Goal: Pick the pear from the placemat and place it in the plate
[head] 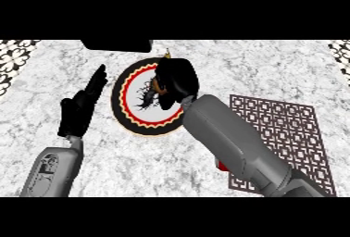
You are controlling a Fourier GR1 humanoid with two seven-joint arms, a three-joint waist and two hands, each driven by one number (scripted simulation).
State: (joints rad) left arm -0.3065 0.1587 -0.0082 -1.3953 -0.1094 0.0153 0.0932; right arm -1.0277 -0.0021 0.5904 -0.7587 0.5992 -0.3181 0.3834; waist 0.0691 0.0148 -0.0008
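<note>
The work surface is a grey-white marbled stone table (137, 176). A round plate (130, 99) with a black rim, a red and yellow scalloped band and a white centre bearing a black branching motif lies on the table, left of centre. A dark maroon rectangular placemat (301, 134) with a pale lattice pattern lies on the table at the right, well apart from the plate.

Right arm: the grey forearm (232, 143) enters from the lower right, crosses the placemat diagonally and extends toward the plate. The black right hand (176, 81) is positioned over the upper right part of the plate, covering part of the rim and centre. Its fingers are curled round the pear (156, 86), of which only a thin brownish-yellow edge shows at the left side of the hand, together with a small stem-like tip at the top of the hand. Whether the pear touches the plate surface cannot be determined. A small red object (221, 165) shows at the lower edge of the forearm, next to the placemat edge; its identity cannot be determined.

Left arm: the black left hand (82, 109) rests to the left of the plate, just beside its rim, fingers straight and pointing away from the robot, holding nothing.

A dark rectangular object (116, 45) sits at the far edge of the table, above the plate.
</note>
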